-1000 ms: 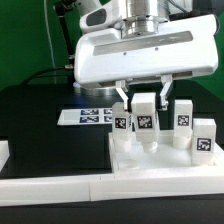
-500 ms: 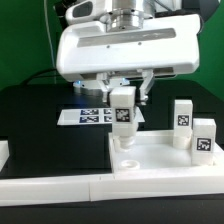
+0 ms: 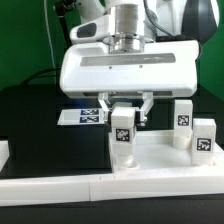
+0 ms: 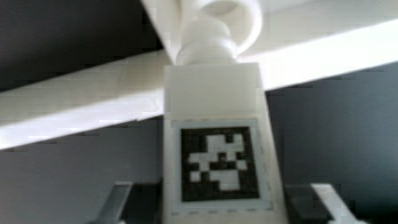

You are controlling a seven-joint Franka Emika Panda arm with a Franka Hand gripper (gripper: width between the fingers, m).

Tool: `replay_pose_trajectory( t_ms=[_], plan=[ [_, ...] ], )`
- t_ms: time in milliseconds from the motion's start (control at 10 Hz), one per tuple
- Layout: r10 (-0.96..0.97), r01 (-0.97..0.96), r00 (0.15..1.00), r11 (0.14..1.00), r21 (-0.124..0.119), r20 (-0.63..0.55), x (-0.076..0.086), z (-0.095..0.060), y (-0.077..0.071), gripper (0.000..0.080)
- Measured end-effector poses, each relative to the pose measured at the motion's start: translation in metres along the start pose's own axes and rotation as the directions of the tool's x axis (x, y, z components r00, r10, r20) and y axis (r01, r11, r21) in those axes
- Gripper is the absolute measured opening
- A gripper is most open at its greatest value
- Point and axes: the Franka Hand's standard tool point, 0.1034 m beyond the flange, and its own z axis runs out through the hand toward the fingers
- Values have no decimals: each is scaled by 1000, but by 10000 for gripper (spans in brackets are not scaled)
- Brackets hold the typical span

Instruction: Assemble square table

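A robotics lab: green backdrop, marker board, black table.

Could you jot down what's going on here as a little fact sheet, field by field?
Setting: black table with a white tabletop tray lying on it
Robot hand: gripper closed on one white tagged leg
Held leg: upright, its lower end at a corner of the tray
Other legs: two standing on the tray toward the exterior view's right
Background: marker board flat on the table behind
Wrist view: leg's tag in the lower middle of the picture
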Motion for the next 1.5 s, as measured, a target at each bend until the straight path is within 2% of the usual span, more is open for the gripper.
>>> replay_pose_trajectory(
  t_ms=[300,900,1100,1200,1300,1500],
  plan=[
    [-9,9,1000,1000,3,5,-4,0,-4,291],
    [-20,20,1000,1000,-13,9,-16,10,-2,291],
    [-19,19,1000,1000,-11,16,-17,10,-2,301],
    [-19,19,1000,1000,-11,17,-17,10,-2,478],
    [-19,19,1000,1000,-11,17,-17,10,-2,610],
    [-19,19,1000,1000,-12,17,-17,10,-2,638]
  ],
)
